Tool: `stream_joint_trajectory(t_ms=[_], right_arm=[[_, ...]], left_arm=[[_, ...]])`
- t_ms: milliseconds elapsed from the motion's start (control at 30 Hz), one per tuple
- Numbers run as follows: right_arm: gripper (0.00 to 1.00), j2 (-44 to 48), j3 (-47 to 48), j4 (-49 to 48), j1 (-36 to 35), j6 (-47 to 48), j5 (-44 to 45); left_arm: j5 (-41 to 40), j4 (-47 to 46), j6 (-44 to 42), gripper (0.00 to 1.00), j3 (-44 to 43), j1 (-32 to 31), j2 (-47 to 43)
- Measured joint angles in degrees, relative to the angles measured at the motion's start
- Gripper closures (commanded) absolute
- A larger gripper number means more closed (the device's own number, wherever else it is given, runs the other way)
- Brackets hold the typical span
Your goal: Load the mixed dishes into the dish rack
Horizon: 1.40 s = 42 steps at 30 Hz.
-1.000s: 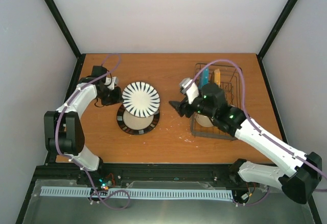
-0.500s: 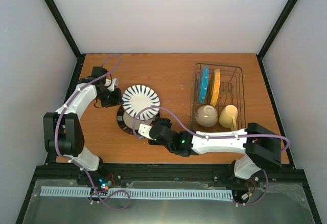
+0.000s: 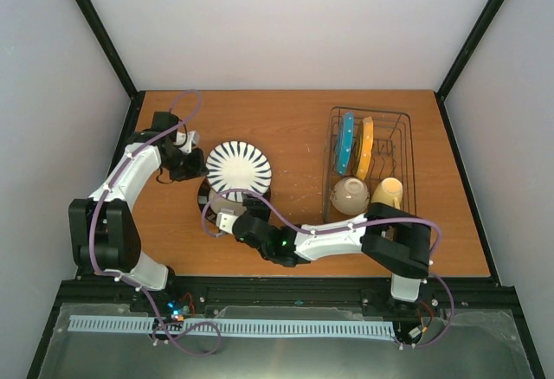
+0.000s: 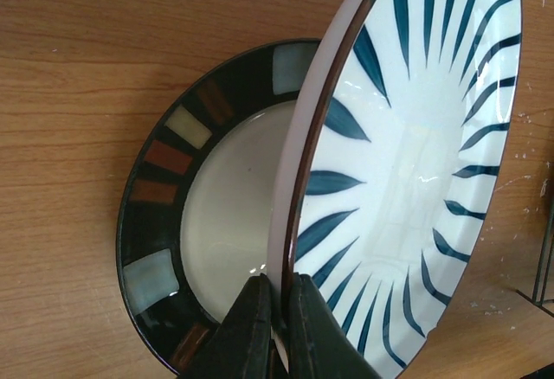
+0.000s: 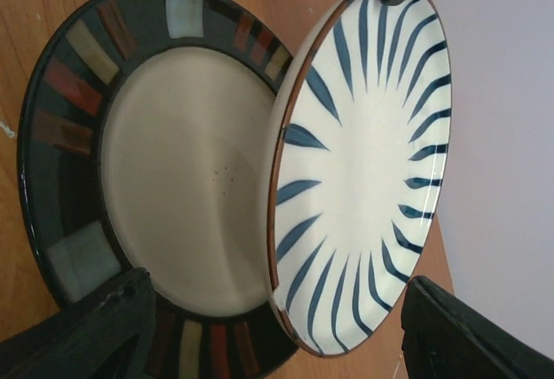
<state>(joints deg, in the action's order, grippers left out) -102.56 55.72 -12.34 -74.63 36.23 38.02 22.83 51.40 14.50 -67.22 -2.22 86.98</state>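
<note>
My left gripper is shut on the rim of the white plate with dark radial stripes, holding it tilted on edge above a dark-rimmed plate with coloured blocks that lies flat on the table. From above, the striped plate is left of centre. My right gripper is open just in front of both plates; in its wrist view its fingers straddle the striped plate's lower edge without touching. The dish rack holds a teal plate, an orange-yellow plate, a cream bowl and a yellow mug.
The right arm stretches low across the front of the table from its base to the plates. The wooden table ends at black frame posts and white walls at the back and sides.
My right arm has swung from over the dish rack down and left to the front of the two plates, jaws open. The left gripper has kept the striped plate tilted in place.
</note>
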Motion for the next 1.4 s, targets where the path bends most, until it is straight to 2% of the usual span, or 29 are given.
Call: stream_joint_trajectory(t_ms=[233, 467, 533, 733, 767, 833, 1000, 1033, 1100, 1167, 1200, 1400], right_arm=[[0.23, -4.5, 2.8, -2.2, 1.1, 0.2, 0.6], [0.26, -8.2, 7.8, -3.1, 5.4, 0.2, 0.2], [0.34, -9.5, 9.0, -3.4, 6.4, 0.3, 0.0], [0.92, -13.2, 12.3, -2.8, 8.0, 1.5, 0.0], [0.97, -13.8, 12.6, -2.9, 8.0, 1.1, 0.4], [0.97, -14.2, 13.1, -2.8, 8.2, 0.5, 0.2], [0.97, -14.5, 13.3, -1.7, 9.1, 2.1, -0.2], [0.97, -14.5, 13.3, -1.5, 9.3, 2.2, -0.2], [0.97, -14.3, 13.0, -1.3, 9.6, 2.3, -0.2], [0.97, -13.4, 12.2, -1.2, 9.6, 2.6, -0.4], [0.97, -12.7, 11.6, -1.1, 9.4, 2.8, -0.5], [0.97, -4.2, 10.4, -0.3, 8.0, 3.5, -0.1]], left_arm=[[1.1, 1.0, 0.0, 0.99, 0.0, 0.0, -0.5], [3.4, 1.4, 0.0, 0.99, 0.0, 0.0, -2.3], [4.1, 1.5, 0.0, 0.99, 0.0, 0.0, -2.9], [5.3, 1.7, 0.8, 1.0, -0.1, 0.0, -4.5], [5.0, 1.4, 1.6, 0.99, -0.1, 0.2, -4.5], [4.1, 1.6, 2.0, 0.99, -0.1, 0.9, -4.6], [8.3, 1.4, 1.4, 0.97, -0.2, 0.1, -6.7], [8.6, 1.4, 1.4, 0.9, -0.3, 0.0, -7.0], [8.7, 1.4, 1.3, 0.65, -0.7, -0.1, -7.3], [8.2, 1.1, 1.2, 0.15, -1.0, -0.1, -7.3], [7.8, 1.1, 1.1, 0.02, -1.1, -0.1, -7.3], [0.8, -2.2, 1.8, 0.0, -1.6, -0.1, -10.8]])
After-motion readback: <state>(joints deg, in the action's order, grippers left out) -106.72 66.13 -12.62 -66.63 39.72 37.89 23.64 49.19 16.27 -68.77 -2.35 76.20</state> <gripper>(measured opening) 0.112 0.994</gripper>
